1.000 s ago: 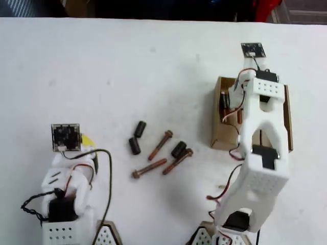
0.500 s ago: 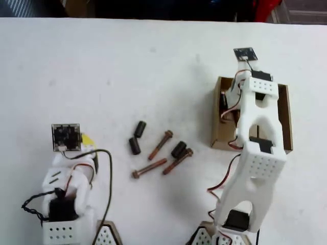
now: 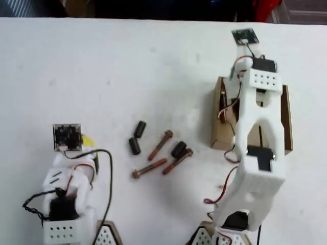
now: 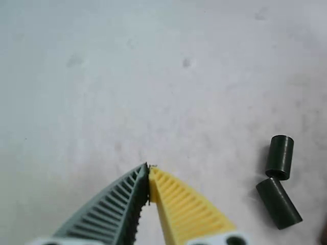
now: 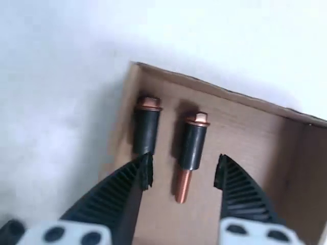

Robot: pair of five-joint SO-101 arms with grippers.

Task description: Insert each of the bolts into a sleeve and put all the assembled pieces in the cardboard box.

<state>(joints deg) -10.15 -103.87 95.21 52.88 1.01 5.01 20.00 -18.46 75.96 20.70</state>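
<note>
The right hand hangs over the cardboard box with its two black fingers spread apart and gripping nothing. Two assembled pieces lie side by side on the box floor, heads toward the far wall. One assembled piece lies just beside the side wall, its lower end hidden behind a fingertip. The other assembled piece shows in the gap between the fingers, its bare copper shank sticking out of the sleeve. In the high view the box sits near the right edge of the tabletop, and the right arm stretches out from the near edge across it.

The left arm is folded back toward the near left corner. The left hand points down at bare tabletop, its grey and yellow fingers pressed together on nothing.

Loose parts lie between the arms, toward the near edge. Two black sleeves lie almost end to end. A third sleeve lies just beside one of three copper bolts.

The tabletop is white and scuffed; beyond its far edge the room is dark.
</note>
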